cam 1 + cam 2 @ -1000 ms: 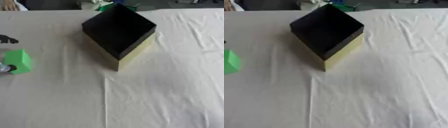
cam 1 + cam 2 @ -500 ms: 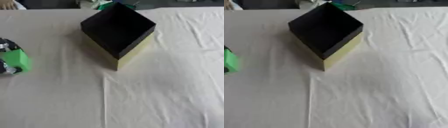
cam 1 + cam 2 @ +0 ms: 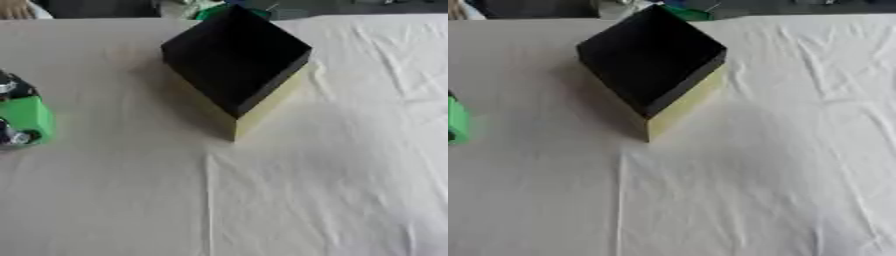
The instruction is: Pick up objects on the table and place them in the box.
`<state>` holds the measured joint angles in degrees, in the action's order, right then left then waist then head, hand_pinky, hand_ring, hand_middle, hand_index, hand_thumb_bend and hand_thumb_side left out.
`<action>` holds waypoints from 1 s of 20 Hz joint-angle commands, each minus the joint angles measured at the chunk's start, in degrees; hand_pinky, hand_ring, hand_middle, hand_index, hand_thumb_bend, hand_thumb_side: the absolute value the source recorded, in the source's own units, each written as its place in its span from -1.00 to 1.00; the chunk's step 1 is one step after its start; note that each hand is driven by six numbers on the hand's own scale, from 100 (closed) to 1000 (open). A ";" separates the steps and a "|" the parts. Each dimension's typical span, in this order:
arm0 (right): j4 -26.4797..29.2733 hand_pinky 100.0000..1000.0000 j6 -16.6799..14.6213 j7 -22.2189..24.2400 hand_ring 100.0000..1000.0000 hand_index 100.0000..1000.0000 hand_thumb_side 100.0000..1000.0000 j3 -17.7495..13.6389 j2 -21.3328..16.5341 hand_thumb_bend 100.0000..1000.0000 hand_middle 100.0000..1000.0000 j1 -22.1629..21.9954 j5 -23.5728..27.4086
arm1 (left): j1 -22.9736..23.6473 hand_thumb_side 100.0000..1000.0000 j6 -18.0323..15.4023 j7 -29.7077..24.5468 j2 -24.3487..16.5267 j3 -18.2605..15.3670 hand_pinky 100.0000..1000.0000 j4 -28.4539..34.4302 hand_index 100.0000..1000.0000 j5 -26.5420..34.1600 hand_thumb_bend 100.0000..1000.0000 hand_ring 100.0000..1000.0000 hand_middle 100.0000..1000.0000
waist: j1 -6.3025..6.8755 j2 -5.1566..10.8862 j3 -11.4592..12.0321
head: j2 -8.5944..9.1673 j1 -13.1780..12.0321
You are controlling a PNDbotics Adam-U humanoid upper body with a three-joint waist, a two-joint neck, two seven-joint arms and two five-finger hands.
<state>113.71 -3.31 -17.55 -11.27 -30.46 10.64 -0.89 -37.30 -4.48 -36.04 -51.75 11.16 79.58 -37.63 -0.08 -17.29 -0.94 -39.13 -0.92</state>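
At the far left edge of the left eye view, the left hand [image 3: 9, 112] shows only in part: dark and silver parts lie above and below a green block [image 3: 28, 119] and touch it. The fingers appear to close around the block, though most of the hand lies outside the picture, so the extent of the closure cannot be confirmed. Whether the block rests on the white tablecloth [image 3: 332, 190] or is raised off it cannot be determined.

To the right of the block, well apart from it, stands the box [image 3: 236, 65]. It is open at the top, dark inside, with pale yellow outer walls, and is turned so that one corner points toward the near side. No object is visible in its dark interior.

The right hand is not visible in either view.

The step in hand is judged to be the pick-up of the green block. The next move calls for lifting the block clear of the cloth, carrying it right and toward the far side until it is over the box opening, clearing the near left wall, and releasing it there.
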 commanded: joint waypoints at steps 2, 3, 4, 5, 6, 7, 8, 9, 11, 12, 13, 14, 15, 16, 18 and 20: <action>0.88 0.29 -0.22 -0.09 0.41 0.58 1.00 -0.62 -2.09 -1.00 0.42 0.70 0.10 | -4.43 -0.49 0.67 -0.01 -0.26 -1.17 0.25 3.95 0.25 2.40 -0.90 0.28 -0.04 | 0.19 1.55 0.26 | -0.33 0.14; 0.88 0.29 -0.29 -0.08 0.42 0.58 1.00 -0.57 -2.53 -1.00 0.43 0.90 0.10 | -5.64 -0.48 0.82 -0.36 0.19 -1.03 0.25 4.50 0.25 2.82 -0.91 0.28 -0.04 | 0.23 1.68 0.30 | -0.46 0.13; 0.88 0.30 -0.44 -0.04 0.42 0.58 1.00 -0.47 -3.15 -1.00 0.43 1.23 0.09 | -7.20 -0.47 0.88 -0.78 0.89 -0.72 0.25 4.95 0.26 3.18 -0.92 0.28 -0.04 | 0.28 1.82 0.35 | -0.58 0.12; 0.88 0.30 -0.63 -0.02 0.42 0.58 1.00 -0.36 -3.77 -1.00 0.44 1.63 0.08 | -8.83 -0.46 0.91 -1.24 1.76 -0.30 0.24 5.23 0.26 3.47 -0.92 0.28 -0.04 | 0.32 1.96 0.38 | -0.71 0.06; 0.88 0.30 -0.82 -0.02 0.43 0.59 1.00 -0.28 -4.30 -1.00 0.44 1.99 0.09 | -10.32 -0.46 0.93 -1.67 2.64 0.11 0.24 5.33 0.25 3.65 -0.92 0.28 -0.04 | 0.34 2.07 0.41 | -0.80 0.01; 0.88 0.31 -1.06 0.02 0.43 0.59 1.00 -0.14 -4.87 -1.00 0.44 2.46 0.08 | -11.99 -0.46 0.90 -2.02 3.86 0.52 0.22 5.42 0.24 3.80 -0.94 0.27 -0.06 | 0.32 2.21 0.37 | -0.88 -0.09; 0.88 0.31 -1.28 0.09 0.43 0.59 1.00 -0.01 -5.29 -1.00 0.44 2.83 0.09 | -13.56 -0.46 0.93 -2.32 5.11 0.89 0.22 5.34 0.24 3.87 -0.95 0.26 -0.06 | 0.29 2.31 0.35 | -0.94 -0.15; 0.88 0.31 -1.44 0.16 0.43 0.59 1.00 0.11 -5.57 -1.00 0.44 3.14 0.12 | -15.02 -0.46 0.94 -2.58 6.38 1.22 0.21 5.15 0.23 3.92 -0.97 0.26 -0.07 | 0.24 2.40 0.31 | -0.94 -0.25; 0.88 0.31 -1.61 0.30 0.43 0.59 1.00 0.31 -5.76 -1.00 0.44 3.54 0.25 | -17.82 -0.45 0.99 -3.02 9.18 1.73 0.19 4.36 0.22 4.01 -1.00 0.24 -0.08 | 0.18 2.57 0.18 | -0.97 -0.42; 0.88 0.31 -1.62 0.37 0.43 0.59 1.00 0.40 -5.70 -1.00 0.44 3.65 0.33 | -19.19 -0.44 1.00 -3.23 10.66 1.94 0.19 3.77 0.22 4.00 -1.00 0.24 -0.08 | 0.17 2.63 0.09 | -0.96 -0.52; 0.88 0.31 -1.58 0.46 0.43 0.59 1.00 0.47 -5.59 -1.00 0.44 3.72 0.42 | -20.51 -0.44 0.96 -3.45 12.10 2.14 0.18 3.11 0.21 3.93 -1.00 0.24 -0.09 | 0.17 2.67 -0.03 | -0.96 -0.64; 0.88 0.31 -1.53 0.55 0.43 0.59 1.00 0.55 -5.44 -1.00 0.44 3.77 0.52 | -21.86 -0.43 0.86 -3.72 13.61 2.37 0.18 2.34 0.22 3.81 -1.00 0.24 -0.08 | 0.18 2.69 -0.17 | -0.93 -0.77; 0.88 0.31 -1.49 0.63 0.43 0.59 1.00 0.59 -5.30 -1.00 0.44 3.85 0.61 | -23.14 -0.43 0.70 -4.01 15.06 2.61 0.17 1.48 0.22 3.64 -1.00 0.24 -0.08 | 0.21 2.71 -0.36 | -0.89 -0.97; 0.88 0.31 -1.46 0.69 0.43 0.59 1.00 0.62 -5.18 -1.00 0.44 3.94 0.69 | -24.24 -0.43 0.48 -4.30 16.31 2.85 0.17 0.62 0.22 3.42 -1.00 0.24 -0.08 | 0.25 2.72 -0.55 | -0.82 -1.16; 0.88 0.31 -1.40 0.83 0.43 0.58 1.00 0.71 -4.87 -1.00 0.43 4.23 0.89 | -26.24 -0.45 -0.12 -4.95 18.63 3.42 0.17 -1.25 0.23 2.95 -1.00 0.24 -0.07 | 0.38 2.73 -1.05 | -0.67 -1.58; 0.88 0.30 -1.26 1.07 0.43 0.58 1.00 0.91 -4.57 -1.00 0.43 4.59 1.12 | -28.13 -0.46 -0.83 -5.61 20.83 3.95 0.18 -3.44 0.25 2.40 -1.00 0.26 -0.06 | 0.55 2.65 -1.61 | -0.48 -2.01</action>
<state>113.71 -4.56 -16.68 -10.16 -34.07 14.59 -0.24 -63.85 -4.94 -41.20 -31.35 15.12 76.72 -34.88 0.49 -15.87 -2.60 -39.67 -2.53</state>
